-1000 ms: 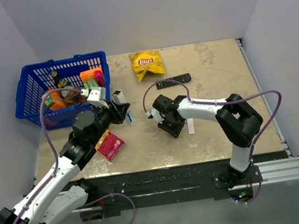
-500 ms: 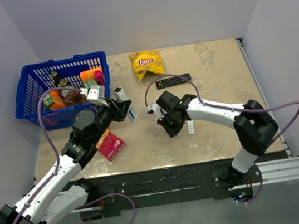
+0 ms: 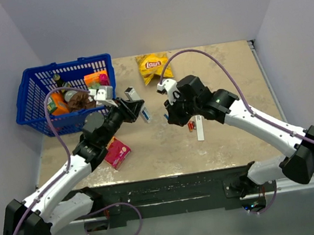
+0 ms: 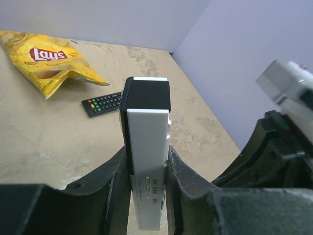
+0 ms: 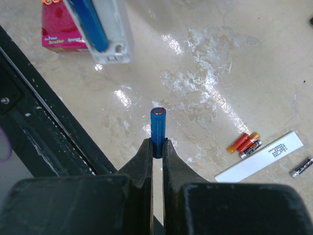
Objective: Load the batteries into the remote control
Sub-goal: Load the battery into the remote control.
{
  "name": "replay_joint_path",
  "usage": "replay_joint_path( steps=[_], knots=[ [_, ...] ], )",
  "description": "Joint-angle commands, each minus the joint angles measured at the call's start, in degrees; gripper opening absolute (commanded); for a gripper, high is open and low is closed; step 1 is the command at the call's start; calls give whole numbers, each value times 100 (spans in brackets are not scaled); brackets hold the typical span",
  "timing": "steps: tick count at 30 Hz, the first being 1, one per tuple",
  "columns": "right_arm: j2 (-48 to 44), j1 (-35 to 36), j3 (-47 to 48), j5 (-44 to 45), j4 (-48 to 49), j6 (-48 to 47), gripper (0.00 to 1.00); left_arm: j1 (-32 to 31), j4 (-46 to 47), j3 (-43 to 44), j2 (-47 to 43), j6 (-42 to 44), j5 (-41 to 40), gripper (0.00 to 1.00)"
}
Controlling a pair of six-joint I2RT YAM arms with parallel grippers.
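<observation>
My left gripper (image 4: 146,164) is shut on the slim white remote control (image 4: 148,142), holding it up off the table; its dark end (image 4: 145,94) points up. From above, the remote control (image 3: 141,109) juts from the left gripper (image 3: 131,107) toward the right arm. The right wrist view shows the remote control (image 5: 108,30) with one blue battery lying in its open bay. My right gripper (image 5: 157,145) is shut on a blue battery (image 5: 157,125), upright above the table. Red-orange batteries (image 5: 244,142) lie beside the white back strip (image 5: 264,157).
A blue basket (image 3: 31,106) of groceries stands at the back left. A pink box (image 3: 116,151) lies under the left arm. A Lay's bag (image 3: 154,66) and a black remote (image 4: 102,103) sit toward the back. A small dark piece (image 5: 303,166) lies near the strip.
My right gripper has shut on the blue battery and lifted it off the table, moving back toward the remote control. The left arm has carried the remote control slightly right.
</observation>
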Motion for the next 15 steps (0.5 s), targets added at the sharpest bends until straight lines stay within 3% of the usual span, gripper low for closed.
replay_joint_path(
  steps=[1,15],
  knots=[
    [-182,26,480,-85,-89,284,0,-13,815,109,145,-174,220,0],
    [-209,26,1342,-270,-546,442,0,-22,1457,328,698,-342,633,0]
  ],
)
